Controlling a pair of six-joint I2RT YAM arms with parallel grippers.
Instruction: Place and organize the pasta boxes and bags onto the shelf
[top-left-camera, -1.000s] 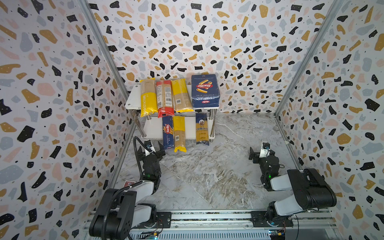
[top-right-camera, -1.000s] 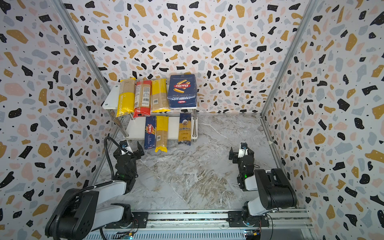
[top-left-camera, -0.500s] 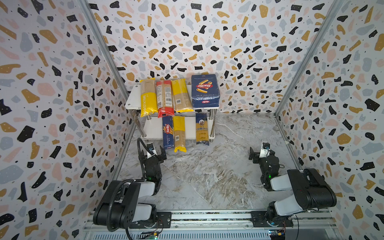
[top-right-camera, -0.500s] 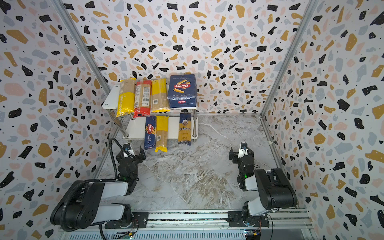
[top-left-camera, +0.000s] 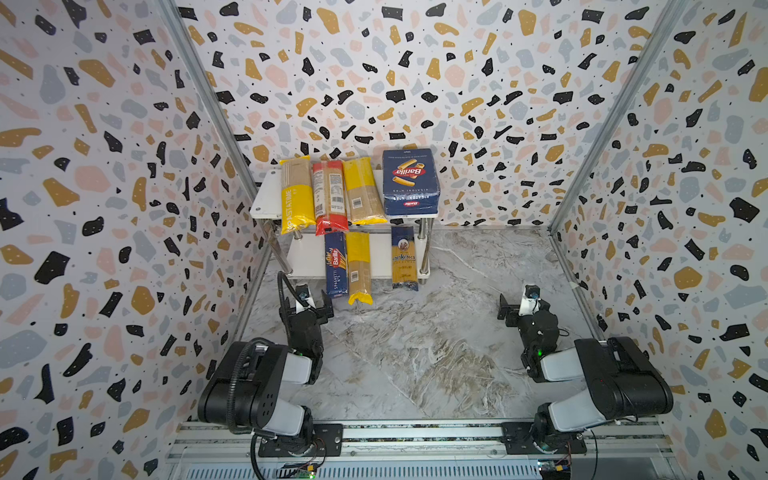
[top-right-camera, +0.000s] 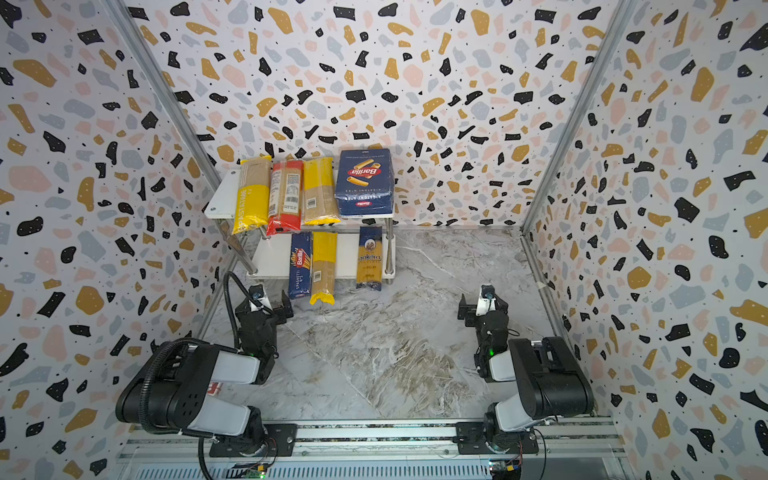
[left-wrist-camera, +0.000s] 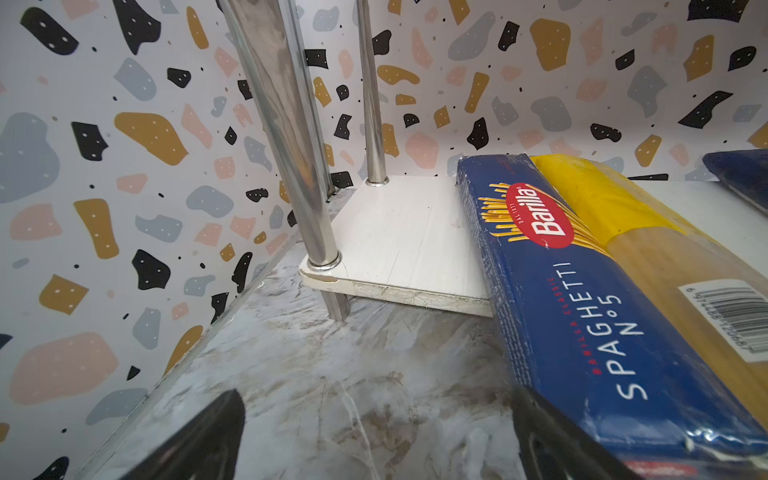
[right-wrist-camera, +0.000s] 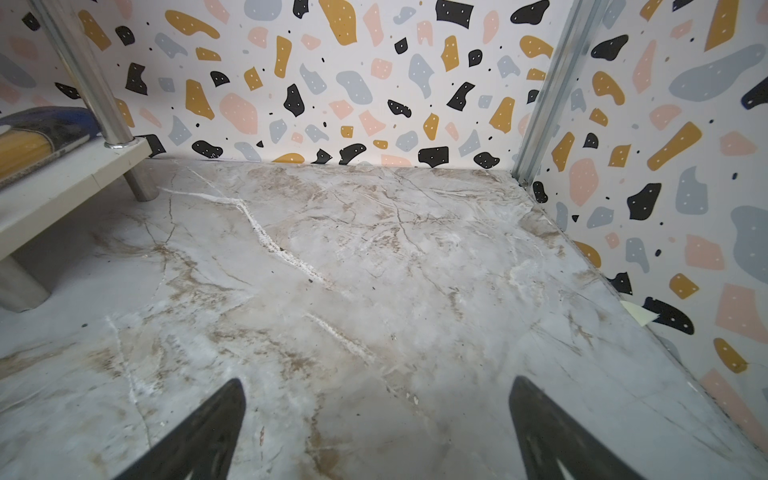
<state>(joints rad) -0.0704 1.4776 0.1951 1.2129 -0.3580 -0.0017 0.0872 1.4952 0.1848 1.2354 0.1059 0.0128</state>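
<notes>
1. Your left gripper has its jaws spread wide with nothing between them. In the left wrist view only bare marble shows between its two dark fingers.
2. One of those fingers sits just beside the near end of the spaghetti box. You cannot tell whether it touches the cardboard.
3. Your right gripper is also spread wide and empty. It hangs low over the marble tabletop, well apart from every package.
4. The spaghetti box lies on the lower board of the shelf. Its near end overhangs the front edge towards your left gripper.
5. The lower yellow-ended bag lies against the box's right side in both top views. It sticks out further over the tabletop than the box does.
6. The ankara bag lies further right on the same board, apart from those two. It is near the front right post, and its near end is also past the edge.
7. On the upper board, three bags lie side by side with their near ends hanging over the front. From the left in both top views they are the PASTATIME bag, the red-ended bag and the upper yellow-ended bag.
8. The rigatoni box lies flat at the right end of that board, just beside the upper yellow-ended bag.
</notes>
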